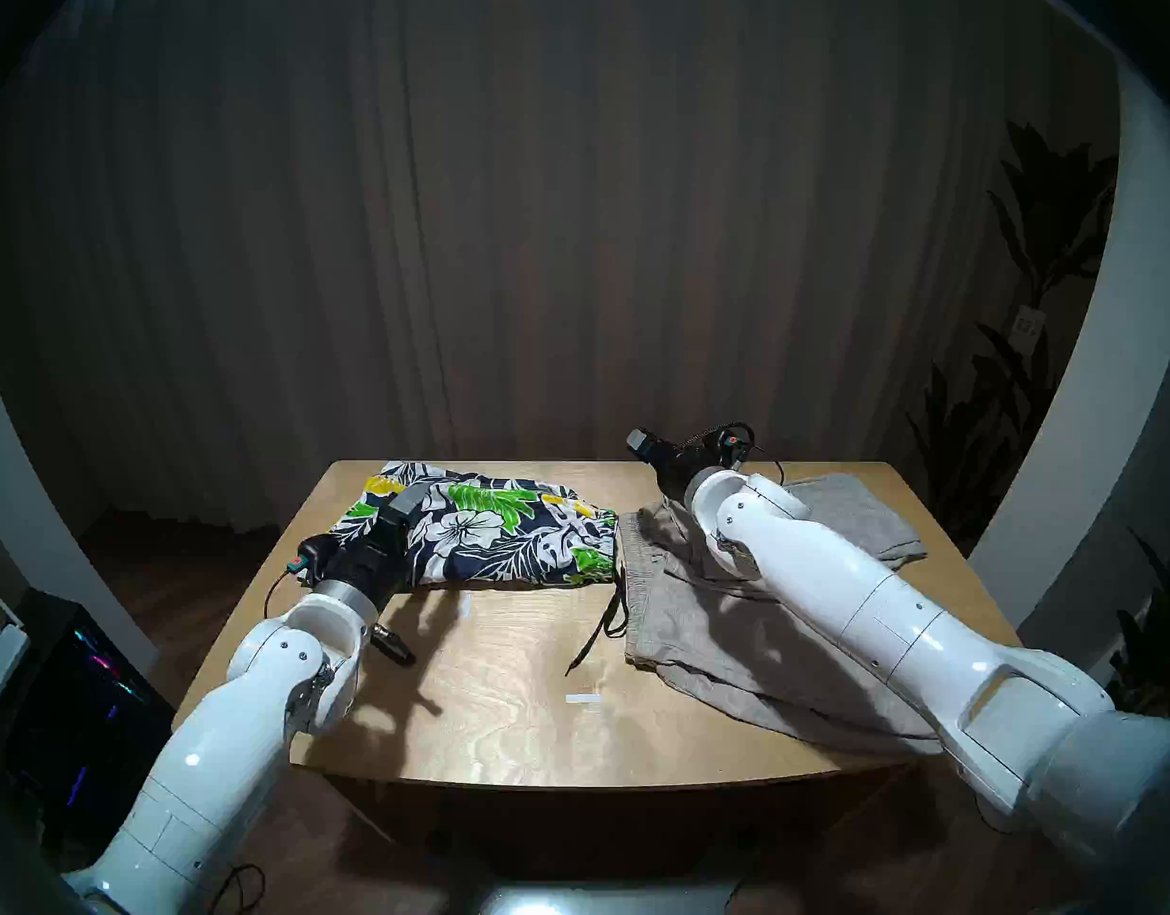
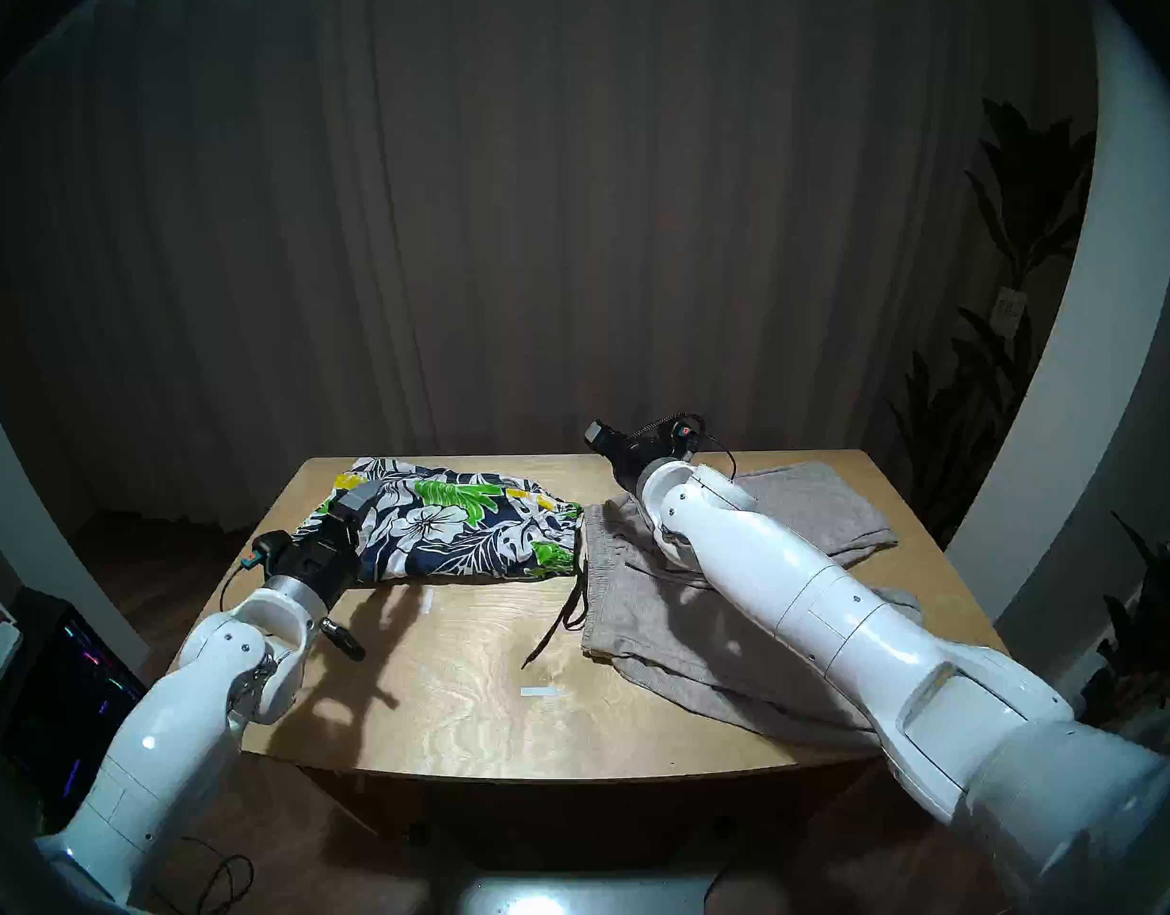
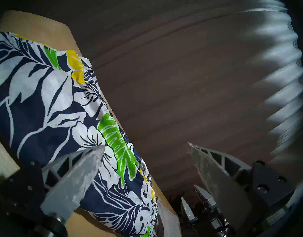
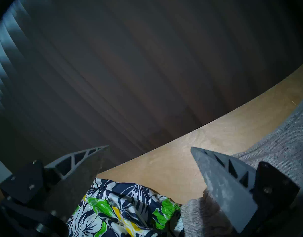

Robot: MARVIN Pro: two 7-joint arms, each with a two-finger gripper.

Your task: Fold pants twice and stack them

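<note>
Both claws are hanging spread and empty: left claw (image 3: 145, 156) over the print shorts (image 1: 483, 531), right claw (image 4: 149, 154) above the grey shorts (image 1: 714, 603). Shorts lying side by side on the surface (image 1: 503, 715), probably awaiting folding.

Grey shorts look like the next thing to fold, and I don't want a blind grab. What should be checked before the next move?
1. Left pincer empty and open: ok.
2. Right pincer empty and open: ok.
3. Leaf-print shorts folded and lying on the table: ok; number of folds: cannot tell.
4. Grey shorts spread flat: not ok, rumpled, and the right arm hides part of them.
5. Black drawstring clear of the grey shorts: not ok, it trails right beside their edge.
6. The two pairs stacked: not ok, side by side.
</note>
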